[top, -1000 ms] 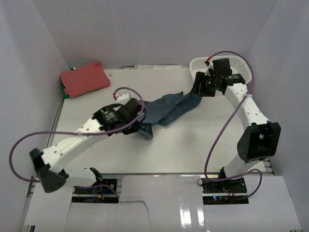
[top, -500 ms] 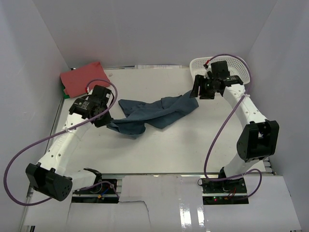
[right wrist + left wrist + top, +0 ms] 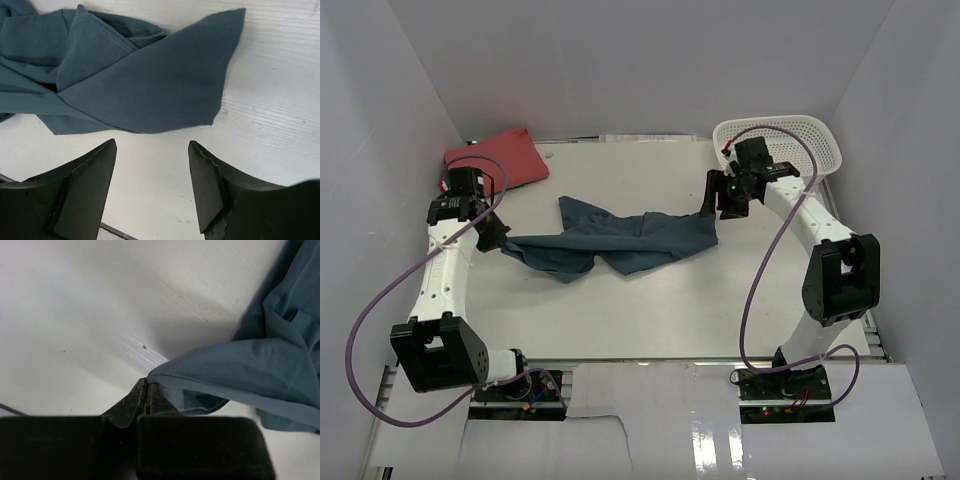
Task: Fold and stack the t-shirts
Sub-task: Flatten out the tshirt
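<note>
1. The teal-blue t-shirt (image 3: 620,238) lies across the middle of the counter (image 3: 660,310) as a twisted, rumpled band running left to right. It is neither spread flat nor folded.
2. The coral-red t-shirt (image 3: 498,162) sits in the far left corner, well apart from the blue one. It looks like a tidy folded rectangle, so I judge it finished and the likely base of the stack.
3. By that reading about half the job is done. The blue shirt has yet to be flattened, folded and set on the red one.
4. The left end effector (image 3: 146,390) has its jaws pinched together on an edge of the blue shirt at its left end, raised well above the counter.
5. The right end effector (image 3: 150,146) has its jaws wide apart with nothing between them. It hangs just beside the shirt's right end, and the cloth lies beyond the fingertips, untouched.
6. The counter is white with a faint grain. A white lattice basket (image 3: 815,150) stands in the far right corner, behind the right arm.
7. Plain white walls (image 3: 620,60) close the space in on three sides.
</note>
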{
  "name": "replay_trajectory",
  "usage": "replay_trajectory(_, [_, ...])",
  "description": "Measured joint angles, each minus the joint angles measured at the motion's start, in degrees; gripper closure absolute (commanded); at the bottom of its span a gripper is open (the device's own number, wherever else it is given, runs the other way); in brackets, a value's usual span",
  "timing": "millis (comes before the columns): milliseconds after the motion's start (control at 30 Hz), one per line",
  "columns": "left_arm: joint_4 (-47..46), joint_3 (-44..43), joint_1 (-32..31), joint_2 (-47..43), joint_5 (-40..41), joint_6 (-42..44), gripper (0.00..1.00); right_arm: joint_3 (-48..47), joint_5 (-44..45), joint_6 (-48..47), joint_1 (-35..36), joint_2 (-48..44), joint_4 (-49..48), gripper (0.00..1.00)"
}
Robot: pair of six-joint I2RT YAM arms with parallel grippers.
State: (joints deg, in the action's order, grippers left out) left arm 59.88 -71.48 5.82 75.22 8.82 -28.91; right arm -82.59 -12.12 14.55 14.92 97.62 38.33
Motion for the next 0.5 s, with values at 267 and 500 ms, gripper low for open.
replay_trajectory(267, [-5.99,1.49,11.06,4.26,-3.26,-2.89,1.0,0.22,0.22,0.04,4.92,5.25,-0.96,0.34])
replay_trajectory(500, [-8.76,-0.33,14.19,11.41,-2.38,-5.49,1.0,8.02,-3.32,1.66,2.73,5.03,-8.02,0.34])
